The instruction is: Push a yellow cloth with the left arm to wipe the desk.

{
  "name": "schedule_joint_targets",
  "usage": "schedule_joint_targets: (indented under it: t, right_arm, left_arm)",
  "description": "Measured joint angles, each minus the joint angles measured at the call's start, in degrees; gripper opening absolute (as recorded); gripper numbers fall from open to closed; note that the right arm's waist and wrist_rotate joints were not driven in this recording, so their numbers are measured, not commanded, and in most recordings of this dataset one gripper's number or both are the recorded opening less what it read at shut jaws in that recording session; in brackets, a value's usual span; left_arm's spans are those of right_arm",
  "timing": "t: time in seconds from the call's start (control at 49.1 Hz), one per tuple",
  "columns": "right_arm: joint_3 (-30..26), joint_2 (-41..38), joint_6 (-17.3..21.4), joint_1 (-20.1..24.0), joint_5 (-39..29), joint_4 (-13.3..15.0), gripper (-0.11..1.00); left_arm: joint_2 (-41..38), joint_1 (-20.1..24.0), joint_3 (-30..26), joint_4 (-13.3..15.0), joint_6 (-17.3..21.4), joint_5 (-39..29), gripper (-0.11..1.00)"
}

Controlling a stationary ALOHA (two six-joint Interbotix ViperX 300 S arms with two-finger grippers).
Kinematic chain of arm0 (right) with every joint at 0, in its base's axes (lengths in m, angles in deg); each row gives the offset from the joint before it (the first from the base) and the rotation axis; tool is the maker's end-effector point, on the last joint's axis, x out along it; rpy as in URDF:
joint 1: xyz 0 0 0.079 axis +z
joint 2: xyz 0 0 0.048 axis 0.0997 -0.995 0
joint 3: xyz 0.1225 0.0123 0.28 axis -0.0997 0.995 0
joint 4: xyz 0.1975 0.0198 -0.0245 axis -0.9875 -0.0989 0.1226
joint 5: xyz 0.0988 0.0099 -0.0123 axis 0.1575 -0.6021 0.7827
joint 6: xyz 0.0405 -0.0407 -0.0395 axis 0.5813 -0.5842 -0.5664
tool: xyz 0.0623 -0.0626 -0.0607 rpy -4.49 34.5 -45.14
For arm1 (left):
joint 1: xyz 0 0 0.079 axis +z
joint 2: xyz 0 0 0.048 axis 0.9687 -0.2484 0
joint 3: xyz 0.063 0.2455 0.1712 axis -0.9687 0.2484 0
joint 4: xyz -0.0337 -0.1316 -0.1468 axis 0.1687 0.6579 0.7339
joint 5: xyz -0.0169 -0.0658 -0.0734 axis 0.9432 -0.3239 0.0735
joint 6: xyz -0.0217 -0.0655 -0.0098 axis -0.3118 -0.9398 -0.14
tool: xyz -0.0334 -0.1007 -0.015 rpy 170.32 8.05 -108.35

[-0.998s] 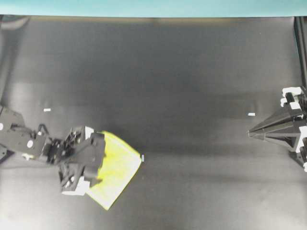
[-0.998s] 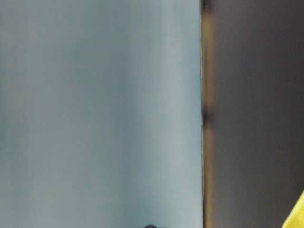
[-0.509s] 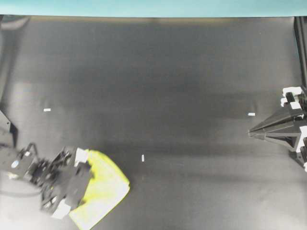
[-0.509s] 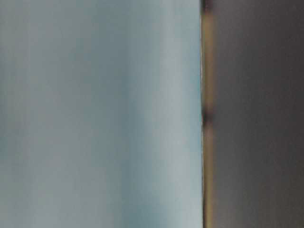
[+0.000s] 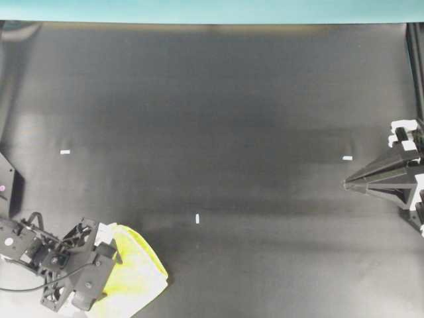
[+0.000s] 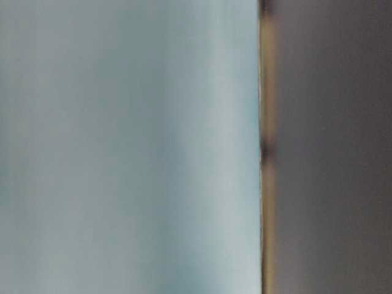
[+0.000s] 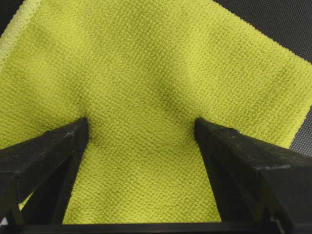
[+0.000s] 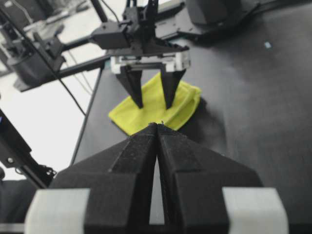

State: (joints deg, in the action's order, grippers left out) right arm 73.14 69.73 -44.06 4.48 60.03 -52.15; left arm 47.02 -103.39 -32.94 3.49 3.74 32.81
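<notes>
The yellow cloth (image 5: 139, 265) lies bunched on the black desk (image 5: 232, 99) at the front left corner of the overhead view. My left gripper (image 5: 106, 265) stands over its left part, open, with both fingertips pressed down on the cloth. In the left wrist view the cloth (image 7: 146, 73) fills the frame and spans the gap of the left gripper (image 7: 140, 124). My right gripper (image 5: 346, 184) is shut and empty at the right edge. The right wrist view shows its closed tips (image 8: 157, 126), the cloth (image 8: 187, 103) and the left gripper (image 8: 153, 105) beyond.
A teal strip (image 5: 212, 10) runs along the desk's far edge. Small white tape marks (image 5: 197, 218) (image 5: 65, 152) (image 5: 347, 158) lie on the desk. The table-level view is blurred and shows no task object.
My left gripper has dragged the cloth down and to the left in the overhead view, toward the front left corner; the cloth has bunched up. The right arm has not moved.
</notes>
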Motion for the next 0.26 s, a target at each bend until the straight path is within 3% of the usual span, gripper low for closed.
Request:
schedule_joint_targets:
  t: [0.122, 0.265]
  right_arm:
    - [0.0, 0.3, -0.1, 0.0, -0.1, -0.1, 0.01]
    - [0.0, 0.8, -0.1, 0.0, -0.2, 0.0, 0.01]
  left_arm:
    - [2.9, 2.1, -0.2, 0.0, 0.9, -0.6, 0.87]
    - [11.3, 5.3, -0.2, 0.2, 5.2, -0.6, 0.87]
